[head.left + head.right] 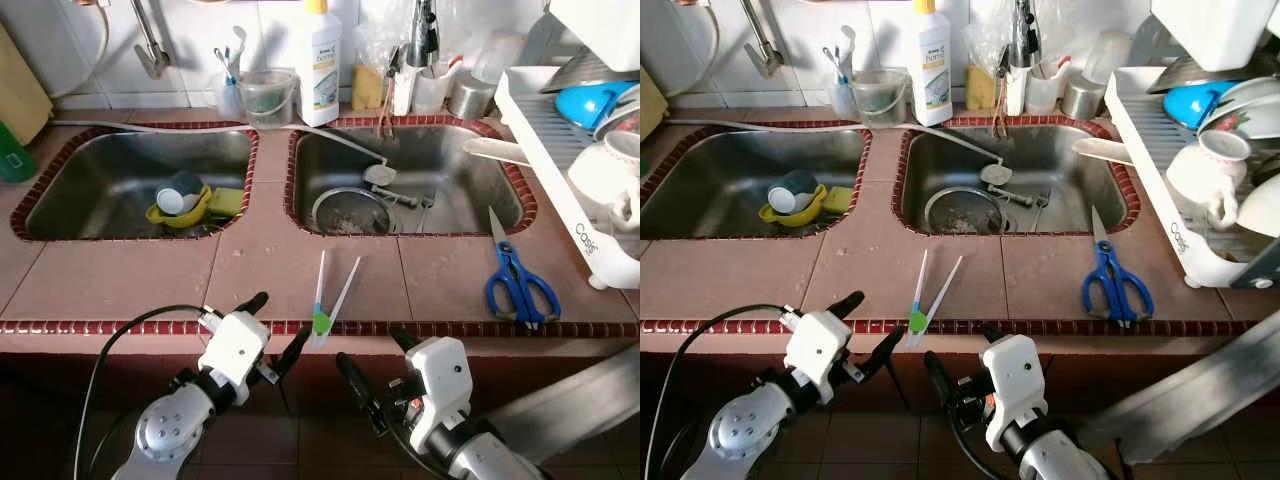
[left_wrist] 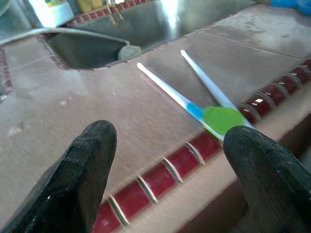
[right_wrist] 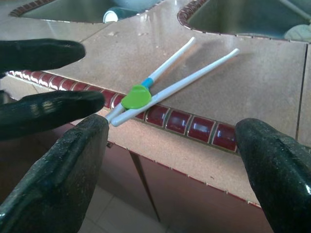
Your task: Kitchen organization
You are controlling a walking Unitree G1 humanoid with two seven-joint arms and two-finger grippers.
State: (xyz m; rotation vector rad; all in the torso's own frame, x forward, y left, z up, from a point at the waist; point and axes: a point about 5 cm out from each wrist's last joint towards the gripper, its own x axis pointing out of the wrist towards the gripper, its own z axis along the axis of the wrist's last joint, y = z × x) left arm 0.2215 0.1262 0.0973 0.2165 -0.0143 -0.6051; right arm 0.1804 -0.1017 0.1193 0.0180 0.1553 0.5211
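Observation:
A pair of white training chopsticks [image 1: 330, 290], joined by a green clip [image 1: 321, 322], lies on the pink tiled counter with the clip end poking over the front edge. My left gripper [image 1: 273, 328] hangs open just below and left of that clip, its fingers [image 2: 73, 179] apart with nothing between them. My right gripper [image 1: 378, 357] is open too, lower and to the right of the clip, below the counter edge. In the right wrist view the chopsticks [image 3: 170, 82] lie ahead between the fingers [image 3: 63, 179]. Blue-handled scissors [image 1: 518, 283] rest on the counter to the right.
Two steel sinks sit behind: the left sink [image 1: 100, 170] holds a yellow bowl [image 1: 180, 210] with cups, the right sink [image 1: 440, 160] a round pan. A white dish rack [image 1: 560, 180] with crockery stands at the right. A detergent bottle [image 1: 318, 65] stands at the back.

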